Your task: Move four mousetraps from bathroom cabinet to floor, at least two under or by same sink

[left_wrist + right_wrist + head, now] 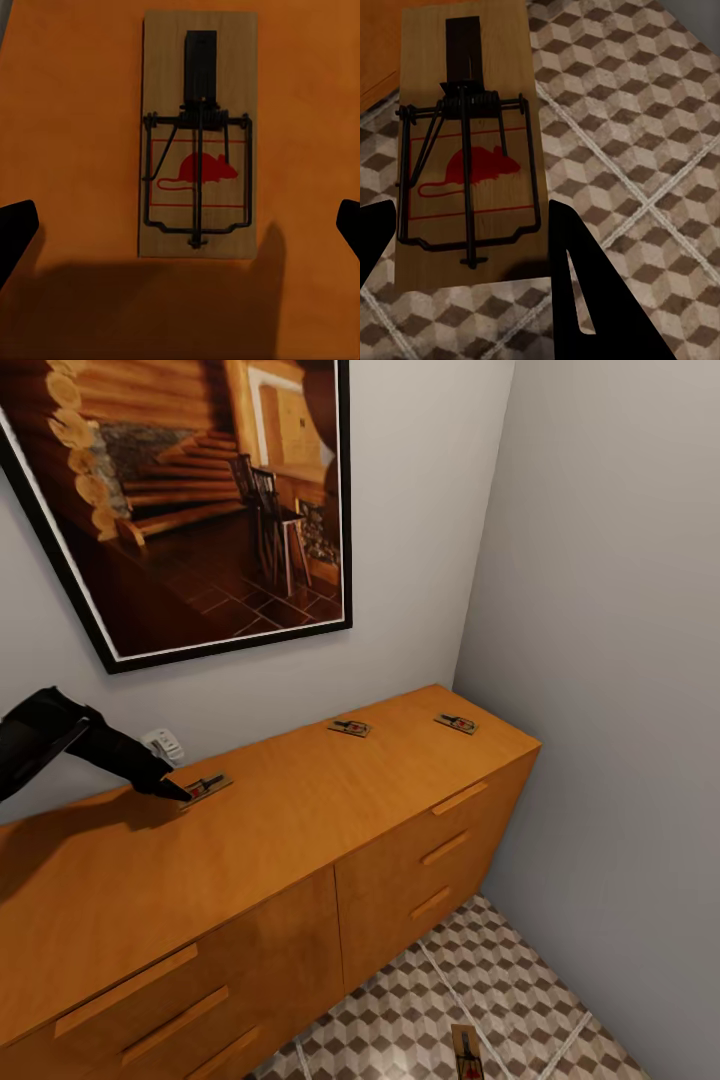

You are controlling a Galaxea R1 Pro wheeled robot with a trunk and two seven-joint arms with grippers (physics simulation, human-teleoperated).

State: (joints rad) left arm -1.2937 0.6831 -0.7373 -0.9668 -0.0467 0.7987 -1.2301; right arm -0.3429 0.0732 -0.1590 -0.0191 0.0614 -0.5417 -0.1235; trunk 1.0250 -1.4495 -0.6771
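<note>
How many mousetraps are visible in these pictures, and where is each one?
4. Three lie on the cabinet top: one at the left gripper, one mid-top, one near the corner. The fourth is at the floor, between the right gripper fingers.

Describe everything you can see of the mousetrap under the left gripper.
The mousetrap is a flat tan wooden rectangle with a black wire spring frame, a black tab at one end and a red mouse print. It lies flat on the orange-brown cabinet top near the wall. The left gripper straddles it with jaws open, not touching.

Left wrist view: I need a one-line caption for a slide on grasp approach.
Open left pincer poised over a mousetrap lying flat on the orange-brown cabinet top.
</note>
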